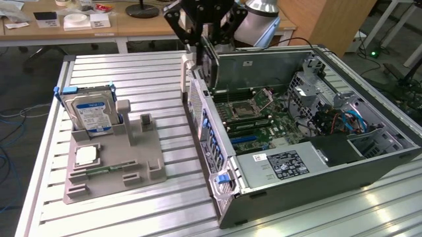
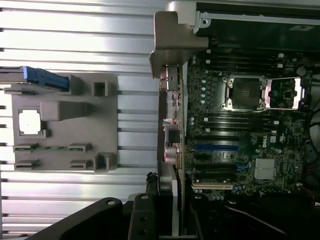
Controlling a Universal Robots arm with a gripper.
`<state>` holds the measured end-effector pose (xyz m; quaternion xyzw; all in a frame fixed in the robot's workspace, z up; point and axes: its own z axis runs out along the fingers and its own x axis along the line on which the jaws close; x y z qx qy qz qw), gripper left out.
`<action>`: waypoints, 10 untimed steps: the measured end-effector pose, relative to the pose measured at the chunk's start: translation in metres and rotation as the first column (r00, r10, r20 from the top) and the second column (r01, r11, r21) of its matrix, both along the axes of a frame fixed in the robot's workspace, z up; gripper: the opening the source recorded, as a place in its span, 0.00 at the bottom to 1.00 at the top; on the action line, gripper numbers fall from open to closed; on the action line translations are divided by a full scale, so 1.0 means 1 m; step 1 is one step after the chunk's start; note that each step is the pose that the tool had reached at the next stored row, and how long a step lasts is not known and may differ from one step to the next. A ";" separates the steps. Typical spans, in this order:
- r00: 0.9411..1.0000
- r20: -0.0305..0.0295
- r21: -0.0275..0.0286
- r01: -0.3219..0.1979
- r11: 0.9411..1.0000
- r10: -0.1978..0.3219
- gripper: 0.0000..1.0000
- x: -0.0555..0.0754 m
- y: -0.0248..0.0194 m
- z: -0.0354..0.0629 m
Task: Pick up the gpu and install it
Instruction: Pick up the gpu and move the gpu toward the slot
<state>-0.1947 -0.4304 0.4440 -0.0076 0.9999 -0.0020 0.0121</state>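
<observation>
The gripper (image 1: 205,39) was partly closed on the upper edge of the gpu (image 1: 212,69). It held the card upright and edge-down above the rear wall of the open computer case (image 1: 369,163), well apart from the gray holder (image 1: 112,168). In the wrist view the card hung just beside that wall, short of the slots (image 2: 215,147) on the motherboard (image 2: 250,125). To do this step well, the card probably needed to be kept vertical and its contact edge squared to one slot, with its bracket (image 1: 188,64) facing the rear wall.
</observation>
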 end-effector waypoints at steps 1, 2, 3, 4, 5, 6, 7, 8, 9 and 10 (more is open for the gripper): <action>1.000 0.000 0.000 0.000 1.000 0.000 0.28 0.004 0.0000 -0.0001; 1.000 0.000 0.000 0.000 1.000 0.000 0.28 0.009 0.0000 -0.0001; 1.000 0.000 0.000 0.000 1.000 0.000 0.28 0.013 0.0000 -0.0002; 1.000 0.000 0.000 0.000 1.000 0.000 0.28 0.018 0.0000 -0.0003; 1.000 0.000 0.000 0.000 1.000 0.000 0.28 0.022 0.0000 -0.0003; 1.000 0.000 0.000 0.000 1.000 0.000 0.28 0.027 0.0000 -0.0004; 1.000 0.000 0.000 0.000 1.000 0.000 0.28 0.031 0.0000 -0.0005; 1.000 0.000 0.000 0.000 1.000 0.000 0.28 0.035 0.0000 -0.0006; 1.000 0.000 0.000 0.000 1.000 0.000 0.28 0.040 0.0000 -0.0006; 1.000 0.000 0.000 0.000 1.000 0.000 0.28 0.044 0.0000 -0.0007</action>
